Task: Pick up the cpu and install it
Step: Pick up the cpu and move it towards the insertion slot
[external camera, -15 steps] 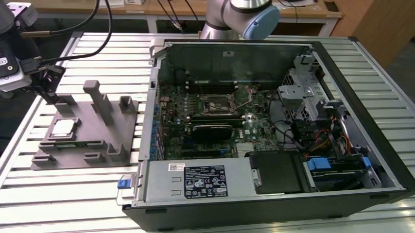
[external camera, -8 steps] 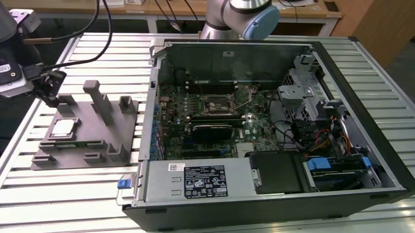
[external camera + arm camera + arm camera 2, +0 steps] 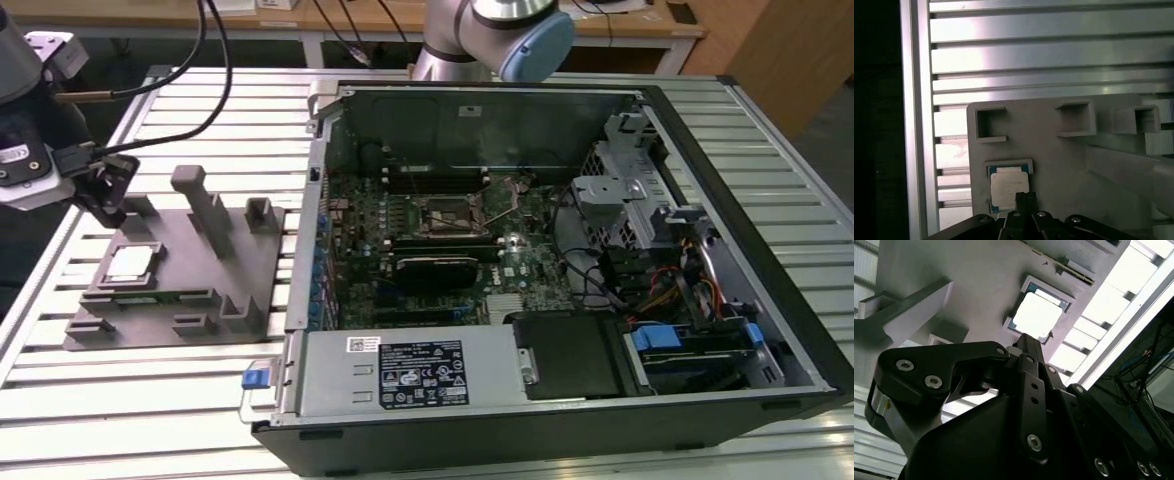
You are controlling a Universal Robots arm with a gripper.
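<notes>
The cpu (image 3: 130, 263), a small flat square chip with a pale silver top, lies in a recess of the grey fixture (image 3: 200, 285) on the exterior view's left. My gripper (image 3: 110, 205) hangs just above and behind it, apart from it. In both wrist views the fingertips stand together, shut on nothing, with the cpu (image 3: 1037, 315) (image 3: 1009, 186) just beyond the gripper (image 3: 1026, 340) (image 3: 1024, 197). The fixture (image 3: 979, 285) (image 3: 1054, 150) spreads around the chip. Inside the open computer case, the square metal socket (image 3: 447, 212) sits on the motherboard.
The open computer case (image 3: 747, 200) stands on the exterior view's right, with a power supply (image 3: 400, 372) at its front and drive bays and cables (image 3: 641, 230). A black module (image 3: 434, 272) lies below the socket. Upright posts (image 3: 200, 195) rise from the fixture. The slatted aluminium table (image 3: 200, 110) has an edge near the gripper.
</notes>
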